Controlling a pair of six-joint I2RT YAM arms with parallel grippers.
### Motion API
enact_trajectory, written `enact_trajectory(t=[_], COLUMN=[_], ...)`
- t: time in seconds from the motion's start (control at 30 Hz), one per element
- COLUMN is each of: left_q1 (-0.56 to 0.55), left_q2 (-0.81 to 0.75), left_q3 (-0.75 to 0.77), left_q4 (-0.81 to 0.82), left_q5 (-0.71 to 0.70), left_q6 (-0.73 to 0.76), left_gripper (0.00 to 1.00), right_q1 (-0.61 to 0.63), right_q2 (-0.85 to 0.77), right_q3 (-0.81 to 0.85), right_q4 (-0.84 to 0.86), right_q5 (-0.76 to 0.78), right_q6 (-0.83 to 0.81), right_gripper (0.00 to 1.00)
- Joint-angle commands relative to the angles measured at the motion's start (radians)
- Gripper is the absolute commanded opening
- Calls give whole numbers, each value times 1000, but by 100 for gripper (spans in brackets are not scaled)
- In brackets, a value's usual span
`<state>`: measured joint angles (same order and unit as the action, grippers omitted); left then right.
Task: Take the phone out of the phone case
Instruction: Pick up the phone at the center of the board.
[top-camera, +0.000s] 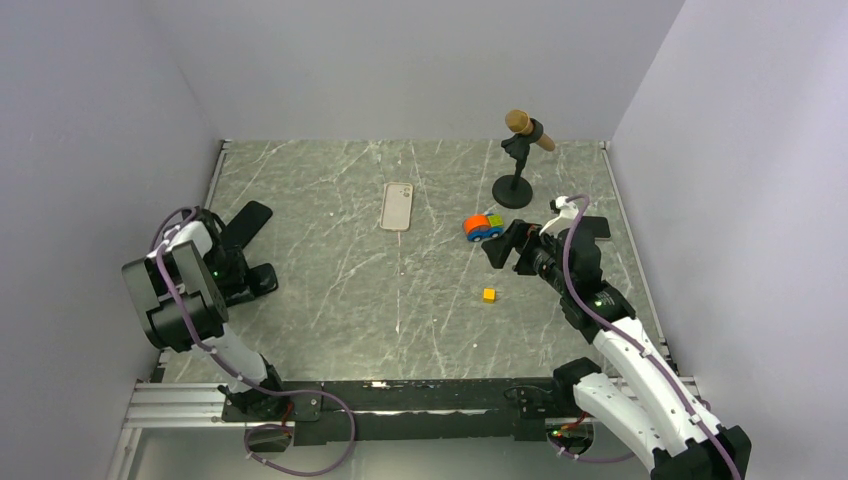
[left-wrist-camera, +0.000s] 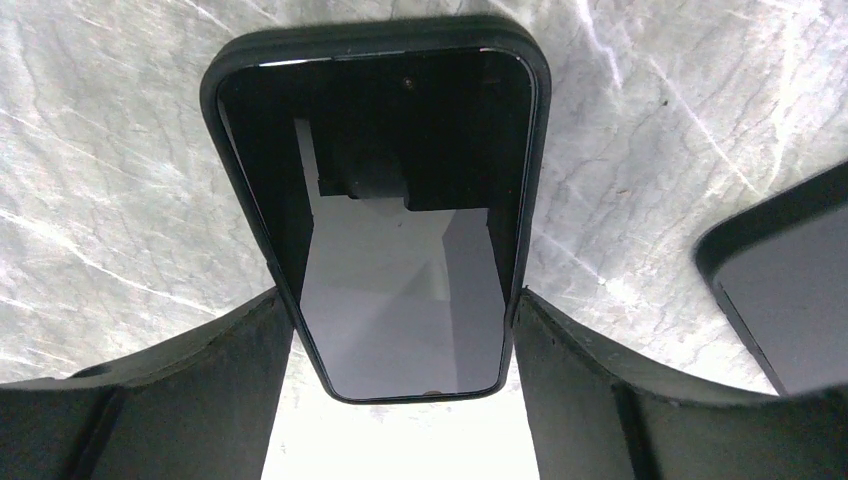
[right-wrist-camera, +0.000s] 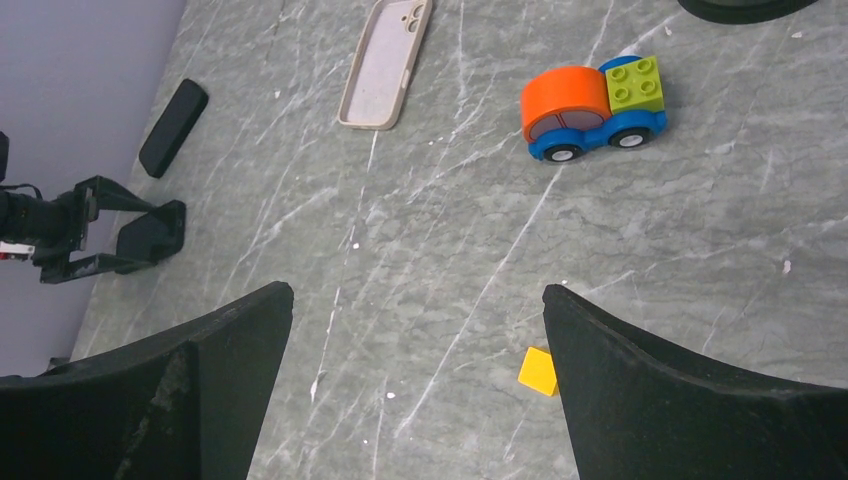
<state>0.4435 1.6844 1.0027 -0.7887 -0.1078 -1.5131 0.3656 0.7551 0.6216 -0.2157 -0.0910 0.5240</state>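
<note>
A black phone (left-wrist-camera: 400, 250) in a black case (left-wrist-camera: 380, 40) lies screen up on the grey marble table, between the fingers of my left gripper (left-wrist-camera: 402, 305). Both fingers press on the long sides of its near end. In the top view the left gripper (top-camera: 255, 279) is at the left side of the table with the phone (top-camera: 264, 277) in it. It also shows in the right wrist view (right-wrist-camera: 150, 236). My right gripper (right-wrist-camera: 418, 330) is open and empty, above bare table right of centre (top-camera: 500, 250).
A second black slab (top-camera: 245, 224) lies just beyond the left gripper (left-wrist-camera: 790, 290). An empty beige case (top-camera: 397, 206) lies at centre back. A toy car (top-camera: 483, 226), a small yellow block (top-camera: 488, 294) and a microphone on a stand (top-camera: 518, 160) are on the right.
</note>
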Motion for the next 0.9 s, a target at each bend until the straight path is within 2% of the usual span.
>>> enact_trajectory(t=[0.0,0.13,0.23,0.33,0.43,0.47,0.67,0.77,0.87], left_q1=[-17,-38,-69,-123,-191,-213,-331,-431,-585], left_q2=[42,-9,-52,-99,-156,-172,-299,-362,-393], left_q3=[3,-31,-30,-15,-13,-17,-114,-133,-95], left_q4=[26,65,55,33,32,31,121,194,299], left_q5=[-23,-23,-40,-71,-90,-97,-35,-1,29], left_q6=[19,75,118,168,220,234,299,352,452], left_gripper=[71,54,47,31,7,2,0,0,0], right_q1=[2,1,3,2,2,3,2,2,4], right_q2=[-5,-3,-6,3,14,18,59,77,138], right_q3=[44,48,40,44,48,51,87,85,90], right_q4=[33,19,27,20,12,7,-56,-49,-45], right_q5=[-2,13,17,16,19,21,61,49,-9], right_q6=[-4,-5,-3,-2,-2,-5,-24,-26,-17], right_gripper=[99,99,99,99,99,99,99,99,99])
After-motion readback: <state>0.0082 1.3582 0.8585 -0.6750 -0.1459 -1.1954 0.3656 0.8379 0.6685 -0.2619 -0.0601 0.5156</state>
